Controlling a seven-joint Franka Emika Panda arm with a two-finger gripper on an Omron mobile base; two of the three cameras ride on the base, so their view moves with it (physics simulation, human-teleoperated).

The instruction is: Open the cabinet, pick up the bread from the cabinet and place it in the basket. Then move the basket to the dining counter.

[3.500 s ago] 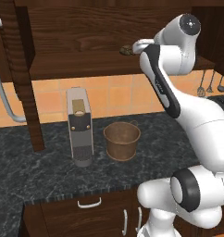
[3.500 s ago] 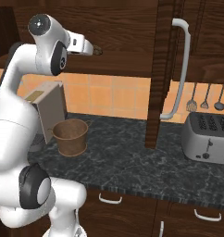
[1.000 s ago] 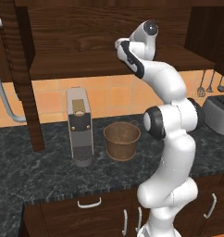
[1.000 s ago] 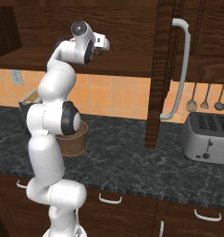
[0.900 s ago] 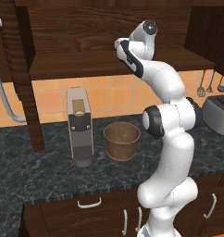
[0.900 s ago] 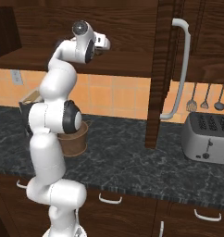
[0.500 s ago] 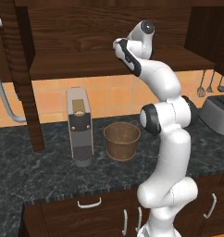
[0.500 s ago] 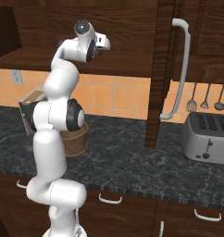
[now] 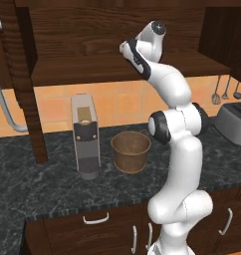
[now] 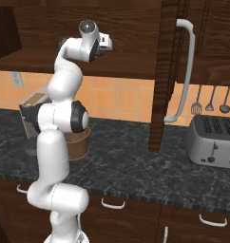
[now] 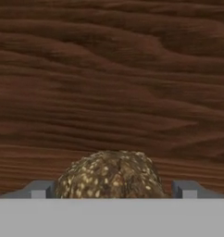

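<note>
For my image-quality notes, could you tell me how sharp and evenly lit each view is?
Hand view: close wood grain soft, speckled brown rounded bread fairly crisp. Left base view: even light, faint shadow beside the round basket. Right base view: dark cabinet interior, no glare.

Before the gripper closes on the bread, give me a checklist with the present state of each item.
1. Cabinet open, shelf reachable: ok, both doors stand swung wide.
2. Gripper open: ok, its fingertips stand apart on either side of the bread.
3. Bread centred between the fingertips: ok in the hand view, a seeded brown lump midway between them.
4. Fingertips deep enough around the bread for a firm hold: cannot tell, the bottom of the hand view cuts it off.
5. Basket ready to receive: ok, upright on the dark counter beside the coffee machine, nothing seen inside.
</note>
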